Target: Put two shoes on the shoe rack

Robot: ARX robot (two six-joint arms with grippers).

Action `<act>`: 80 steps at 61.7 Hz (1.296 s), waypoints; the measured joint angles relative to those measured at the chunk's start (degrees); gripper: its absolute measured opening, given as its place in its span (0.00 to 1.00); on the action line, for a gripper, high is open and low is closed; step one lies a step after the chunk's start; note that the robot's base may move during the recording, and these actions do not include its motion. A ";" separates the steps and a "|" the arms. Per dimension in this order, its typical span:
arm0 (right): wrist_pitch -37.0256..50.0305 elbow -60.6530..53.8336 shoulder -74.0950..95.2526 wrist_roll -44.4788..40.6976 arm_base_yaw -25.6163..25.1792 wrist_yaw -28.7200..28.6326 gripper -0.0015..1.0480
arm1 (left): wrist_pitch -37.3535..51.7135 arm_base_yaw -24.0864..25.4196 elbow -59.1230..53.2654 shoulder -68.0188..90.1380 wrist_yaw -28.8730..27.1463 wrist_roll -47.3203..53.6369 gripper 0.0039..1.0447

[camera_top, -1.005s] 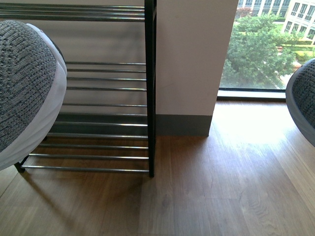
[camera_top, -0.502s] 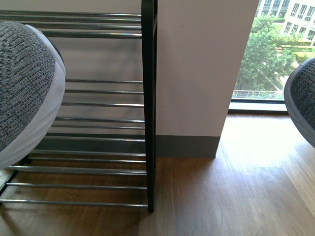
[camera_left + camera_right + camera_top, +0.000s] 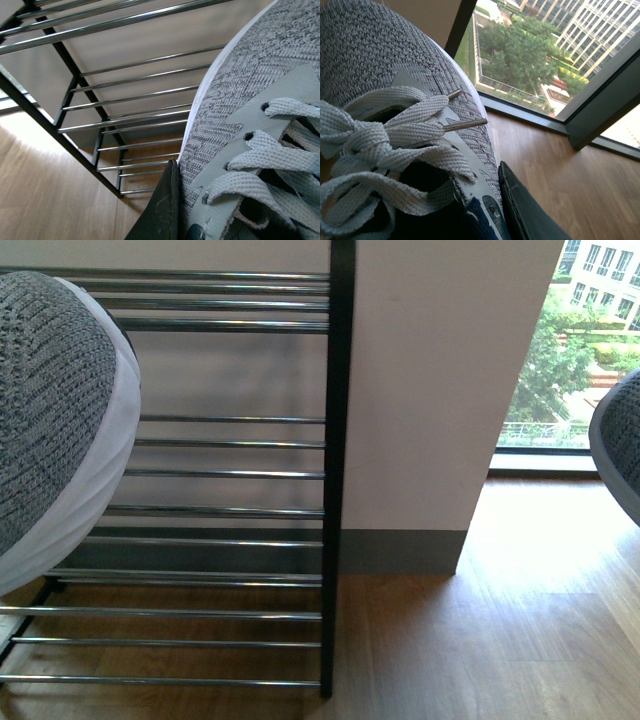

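Note:
Two grey knit sneakers with white soles hang in the air. In the front view the left sneaker's toe (image 3: 55, 410) fills the left edge, in front of the shoe rack (image 3: 337, 490). The right sneaker's toe (image 3: 622, 440) shows at the right edge, off to the side of the rack. My left gripper (image 3: 200, 220) is shut on the left sneaker (image 3: 240, 100) near its laces; one black finger (image 3: 162, 210) presses its side. My right gripper (image 3: 465, 220) is shut on the right sneaker (image 3: 375, 55), black finger (image 3: 522, 210) against its collar. The other fingers are hidden.
The rack's chrome bars (image 3: 125, 90) form several tiers above a wooden floor (image 3: 480, 650). A white wall with a grey skirting (image 3: 400, 550) stands right of the rack. A floor-length window (image 3: 530, 55) lies further right.
The rack has grown larger and slid to the right in the front view, so the view has closed in on it. Both sneakers stay held at the frame edges.

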 joint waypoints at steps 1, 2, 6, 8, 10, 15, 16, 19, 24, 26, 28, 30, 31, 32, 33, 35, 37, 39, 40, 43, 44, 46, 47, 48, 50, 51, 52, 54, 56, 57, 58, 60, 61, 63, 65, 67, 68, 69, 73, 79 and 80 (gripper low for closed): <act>0.00 0.00 -0.02 0.00 0.00 0.00 0.01 | 0.00 0.00 0.00 -0.02 -0.04 0.02 0.01; 0.00 0.00 -0.02 0.00 0.00 -0.02 0.01 | 0.00 0.00 0.00 -0.02 -0.09 0.00 0.01; -0.02 0.00 0.07 0.00 0.00 -0.04 0.01 | 0.00 0.00 0.00 -0.02 -0.35 0.02 0.01; -0.02 0.00 0.07 0.00 0.00 -0.22 0.01 | 0.00 0.00 0.00 -0.02 -0.48 0.02 0.01; -0.02 0.00 0.07 0.00 0.00 -0.37 0.01 | 0.00 0.00 0.00 0.00 -0.46 0.02 0.01; -0.02 0.00 0.04 0.00 0.02 -0.55 0.01 | 0.00 0.00 0.00 0.00 -0.50 0.02 0.01; -0.02 -0.07 0.04 0.00 0.02 -0.52 0.01 | 0.00 0.00 0.00 -0.02 -0.50 0.02 0.01; -0.02 -0.09 0.07 0.02 0.00 -0.68 0.01 | 0.00 0.00 0.00 -0.04 -0.74 0.02 0.01; -0.02 -0.09 0.04 0.00 0.15 -1.60 0.01 | -0.02 0.20 0.00 -0.04 -1.60 0.02 0.01; -0.02 -0.09 -0.04 0.00 0.20 -1.70 0.01 | -0.02 0.20 0.00 -0.04 -1.62 0.02 0.01; -0.02 -0.09 -0.02 0.02 0.20 -1.62 0.01 | -0.02 0.20 0.00 -0.04 -1.51 0.02 0.01; -0.02 -0.11 0.02 0.02 0.17 -1.38 0.01 | -0.02 0.20 0.00 -0.04 -1.46 0.02 0.01; -0.02 -0.11 0.04 0.02 0.17 -1.29 0.01 | -0.02 0.20 0.00 -0.04 -1.44 0.02 0.01; -0.02 -0.11 0.07 0.02 0.17 -1.18 0.01 | -0.02 0.20 0.00 -0.04 -1.38 0.02 0.01; -0.02 -0.11 0.07 0.02 0.17 -1.14 0.01 | -0.02 0.17 0.00 -0.04 -1.29 0.02 0.01; -0.02 -0.11 0.04 0.02 0.17 -1.01 0.01 | -0.02 0.17 0.00 -0.02 -1.07 0.02 0.01; -0.02 -0.11 0.04 0.02 0.17 -0.98 0.01 | -0.02 0.17 0.00 -0.04 -0.94 0.02 0.01; -0.02 -0.11 0.04 0.00 0.17 -0.96 0.01 | -0.02 0.15 0.00 -0.04 -0.74 0.02 0.01; -0.02 -0.11 0.04 0.02 0.17 -0.98 0.01 | -0.02 0.15 0.00 -0.04 -0.70 0.02 0.01; -0.02 -0.11 0.07 0.00 0.17 -0.96 0.01 | -0.02 0.15 0.00 -0.04 -0.72 0.02 0.01; -0.02 -0.11 0.07 0.00 0.17 -0.98 0.01 | -0.02 0.15 0.00 -0.04 -0.72 0.02 0.01; -0.02 -0.11 0.07 0.00 0.17 -0.98 0.01 | -0.02 0.17 0.00 -0.02 -0.72 0.02 0.01; -0.02 -0.11 0.04 0.00 0.17 -0.96 0.01 | -0.02 0.17 0.00 -0.02 -0.72 0.02 0.01; -0.02 -0.11 0.07 0.00 0.17 -0.94 0.01 | -0.02 0.17 0.00 -0.04 -0.72 0.02 0.01; -0.02 -0.11 0.04 0.02 0.17 -0.55 0.01 | -0.02 0.17 0.00 -0.04 -0.66 0.02 0.01; -0.02 -0.11 0.04 0.02 0.17 -0.50 0.01 | -0.02 0.17 0.00 -0.04 -0.55 0.02 0.01; -0.02 -0.11 0.04 0.02 0.17 -0.42 0.01 | -0.02 0.15 0.00 -0.04 -0.46 0.02 0.01; -0.02 -0.11 0.04 0.02 0.15 -0.11 0.01 | -0.02 0.15 0.00 -0.04 -0.22 0.02 0.01; -0.02 -0.11 0.07 0.02 0.09 0.07 0.01 | -0.02 0.07 0.00 -0.04 0.00 0.02 0.01; -0.02 -0.11 0.07 0.00 0.07 0.09 0.01 | -0.02 0.04 0.00 -0.04 0.04 0.02 0.01; -0.02 -0.11 0.04 0.00 0.07 0.07 0.01 | -0.02 0.04 0.00 -0.04 0.09 0.02 0.01; -0.02 -0.11 0.04 0.00 0.07 -0.02 0.01 | -0.02 0.04 0.00 -0.02 0.02 0.00 0.01; -0.02 -0.11 0.04 0.00 0.09 -0.24 0.01 | -0.02 0.07 0.00 -0.02 -0.07 0.02 0.01; -0.02 -0.11 0.07 0.00 0.09 -0.66 0.01 | -0.02 0.07 0.00 -0.02 -0.63 0.00 0.01; -0.02 -0.11 0.07 0.00 0.09 -0.87 0.01 | -0.02 0.09 0.00 -0.02 -1.16 0.00 0.01; -0.02 -0.11 0.04 0.00 0.13 -1.14 0.01 | -0.02 0.09 0.00 -0.04 -1.31 0.02 0.01; -0.02 -0.11 0.04 0.02 0.15 -1.33 0.01 | -0.02 0.11 0.00 -0.04 -1.31 0.02 0.01; -0.02 -0.11 0.07 0.02 0.15 -1.38 0.01 | -0.02 0.11 0.00 -0.04 -1.40 0.02 0.01; -0.02 -0.11 0.07 0.02 0.13 -1.31 0.01 | -0.02 0.11 0.00 -0.02 -1.36 0.02 0.01; -0.02 -0.11 0.04 0.02 0.13 -1.01 0.01 | -0.02 0.11 0.00 -0.04 -0.94 0.02 0.01; -0.02 -0.11 0.04 0.02 0.13 -1.01 0.01 | -0.02 0.11 0.00 -0.04 -0.87 0.00 0.01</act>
